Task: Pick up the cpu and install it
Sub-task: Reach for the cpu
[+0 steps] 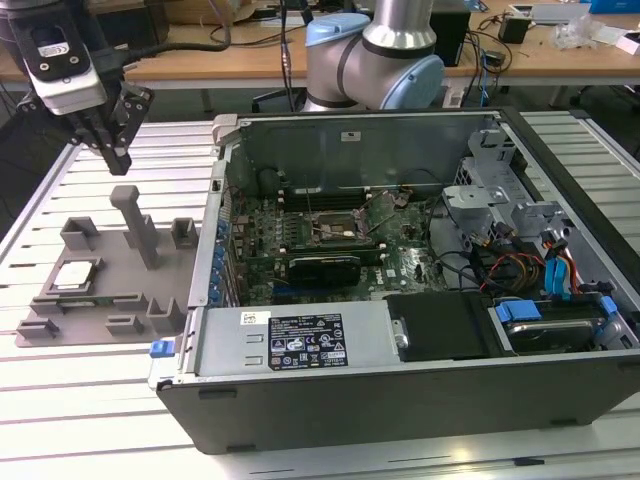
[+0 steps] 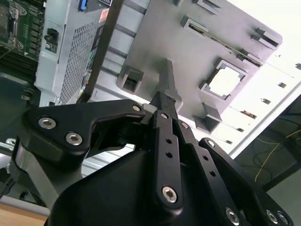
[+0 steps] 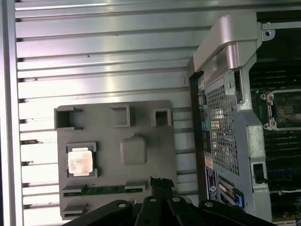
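Light, stiff and likely fragile, the cpu (image 1: 75, 275) lies flat in the tray (image 1: 118, 288); best taken by its edges. The gripper (image 1: 117, 155) hovers apart, fingers clenched on nothing.

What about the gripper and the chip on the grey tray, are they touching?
Apart. In the exterior view the gripper hangs above the grey tray, with clear space between it and the chip lying in a tray pocket.

Black gripper (image 2: 164, 100) fills the near field, fingers pressed together with nothing between them. Straight ahead of the tips is a grey tray (image 2: 160, 33), its post (image 2: 168, 75) in line with them. The cpu (image 2: 225, 81) lies in a tray recess off to one side, apart. On the opposite side is the case (image 2: 70, 56), with the green motherboard (image 2: 16, 28) inside.
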You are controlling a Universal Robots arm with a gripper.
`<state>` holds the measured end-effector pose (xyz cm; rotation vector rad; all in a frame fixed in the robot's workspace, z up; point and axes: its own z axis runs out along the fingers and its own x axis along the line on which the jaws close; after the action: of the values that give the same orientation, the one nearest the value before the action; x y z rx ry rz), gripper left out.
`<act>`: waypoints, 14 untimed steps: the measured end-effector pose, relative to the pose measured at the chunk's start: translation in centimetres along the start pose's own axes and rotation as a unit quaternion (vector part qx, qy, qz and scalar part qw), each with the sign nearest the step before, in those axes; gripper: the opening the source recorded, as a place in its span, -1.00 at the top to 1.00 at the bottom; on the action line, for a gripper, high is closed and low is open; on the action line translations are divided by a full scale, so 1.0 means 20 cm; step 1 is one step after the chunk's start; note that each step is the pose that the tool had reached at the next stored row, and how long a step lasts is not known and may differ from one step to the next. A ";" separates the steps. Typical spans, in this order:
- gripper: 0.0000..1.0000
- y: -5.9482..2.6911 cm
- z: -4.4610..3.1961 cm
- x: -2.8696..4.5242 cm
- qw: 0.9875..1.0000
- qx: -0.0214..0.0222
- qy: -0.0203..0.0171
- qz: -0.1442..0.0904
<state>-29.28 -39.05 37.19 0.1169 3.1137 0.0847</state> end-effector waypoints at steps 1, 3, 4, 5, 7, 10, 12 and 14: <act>0.79 0.001 0.003 0.009 1.000 0.000 0.000 0.000; 0.79 0.004 0.009 0.031 1.000 0.000 0.000 0.000; 0.79 0.005 0.012 0.041 1.000 0.000 0.000 0.000; 0.79 0.006 0.015 0.051 1.000 0.000 0.000 0.000; 0.79 0.009 0.021 0.071 1.000 0.000 0.000 0.000; 0.79 0.018 0.040 0.126 1.000 0.000 0.000 0.000; 0.79 0.023 0.055 0.161 1.000 0.000 0.000 0.000; 0.79 0.025 0.065 0.179 1.000 0.000 0.000 0.000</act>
<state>-32.78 -38.20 35.84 0.1168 3.1135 0.0848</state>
